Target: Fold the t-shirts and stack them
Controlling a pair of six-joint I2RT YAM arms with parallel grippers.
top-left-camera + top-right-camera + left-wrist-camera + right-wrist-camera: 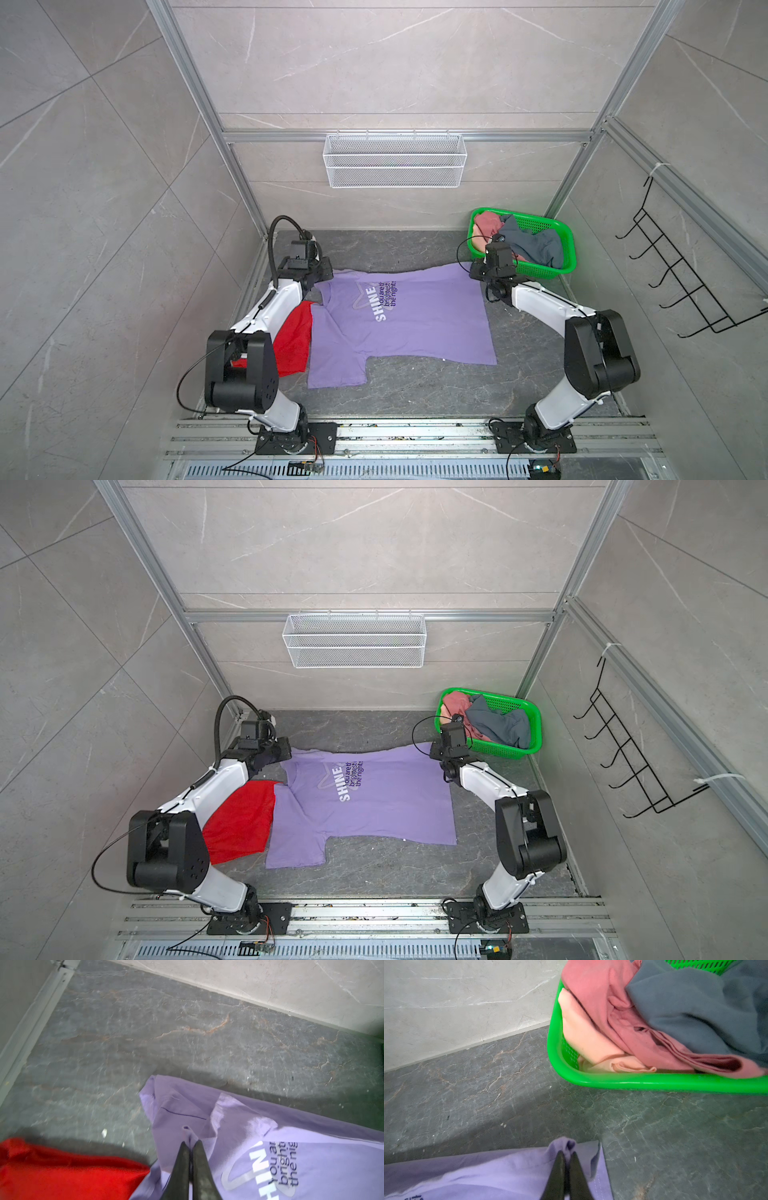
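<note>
Pinches a small nub of the lavender tee (249, 1126) in the left gripper (190, 1144), with the fingers nearly pressed together on the cloth. Grips it at the far left corner, by the shoulder, well above the table (415, 390). Pinches a second nub the same way in the right gripper (566, 1153), with cloth bunched between the close-set tips, at the far hem corner.

Leaves the rest of the tee spread flat in both top views: print up, collar toward the left, hem toward the right, near sleeve pointing to the front.

Shows the red tee (293, 345) just left of it, touching its left edge and partly hidden under the left arm (270, 307).

Shows the basket (654, 1081) in the far right corner, just beyond the right gripper and apart from the lavender cloth. Carries a heap inside: the grey-blue tee (695, 1001) over the pink tee (602, 1001), and the peach tee (581, 1032) against the rim nearest the gripper.
</note>
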